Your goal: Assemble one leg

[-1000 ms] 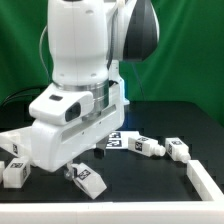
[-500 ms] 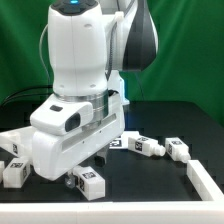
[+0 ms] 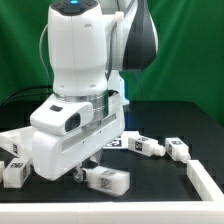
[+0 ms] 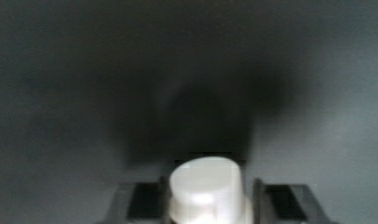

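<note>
Holding the leg [image 3: 106, 181] is where we stand. In the wrist view its white rounded end fills the gap between the two dark fingers [image 4: 147, 203], so we judge the gripper [image 4: 207, 190] to be clamped on it. In the exterior view the leg lies low and roughly level over the near part of the table [image 3: 160, 195], just under the arm's big white wrist, with a tagged face toward the camera. Whether it rests on the surface or hangs just clear, we cannot tell. Spare legs [image 3: 150, 146] lie farther back toward the exterior view's right, well apart from ours.

To do this step well, we would keep the grip firm and square. The hold looks to be near one end, so the free end could swing or droop. We would raise the leg straight up before travelling so it clears the spares, and turn it peg-down only once it is high. We cannot see the peg or any socket from here, so alignment must be checked before pressing. A tilted peg would likely jam.
</note>
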Controlling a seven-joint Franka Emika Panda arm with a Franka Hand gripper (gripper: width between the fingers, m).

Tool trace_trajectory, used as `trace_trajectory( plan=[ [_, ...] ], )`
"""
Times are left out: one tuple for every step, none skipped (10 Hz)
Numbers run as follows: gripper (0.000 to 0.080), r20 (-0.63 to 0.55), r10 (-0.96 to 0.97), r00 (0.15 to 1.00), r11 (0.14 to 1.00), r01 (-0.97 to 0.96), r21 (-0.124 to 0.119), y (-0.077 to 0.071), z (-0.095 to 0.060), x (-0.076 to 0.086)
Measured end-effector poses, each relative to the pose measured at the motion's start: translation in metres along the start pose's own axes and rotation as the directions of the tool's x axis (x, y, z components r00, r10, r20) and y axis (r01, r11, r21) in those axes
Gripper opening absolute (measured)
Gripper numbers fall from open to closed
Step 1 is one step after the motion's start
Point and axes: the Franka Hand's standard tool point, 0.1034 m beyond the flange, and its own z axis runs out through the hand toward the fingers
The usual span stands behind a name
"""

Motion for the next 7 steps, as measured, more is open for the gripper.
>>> trace_trajectory(
  plan=[
    [0.0215,0.006,0.039,0.999,0.999,-0.039,0.001,-0.006,-0.002,-0.003],
    [0.0215,0.014,0.06,0.998,0.998,-0.06,0.004,-0.021,-0.008,-0.009],
    [0.0215,0.015,0.073,0.997,0.997,-0.073,0.0,-0.042,-0.019,-0.02],
    [0.0215,0.022,0.107,0.994,0.994,-0.107,0.004,-0.059,-0.026,-0.03],
    [0.0215,0.031,0.178,0.983,0.984,-0.179,0.006,-0.077,-0.032,-0.035],
    [0.0215,0.04,0.235,0.971,0.972,-0.236,0.007,-0.092,-0.035,-0.036],
    [0.0215,0.036,0.237,0.971,0.971,-0.237,0.006,-0.096,-0.035,-0.037]
  ],
)
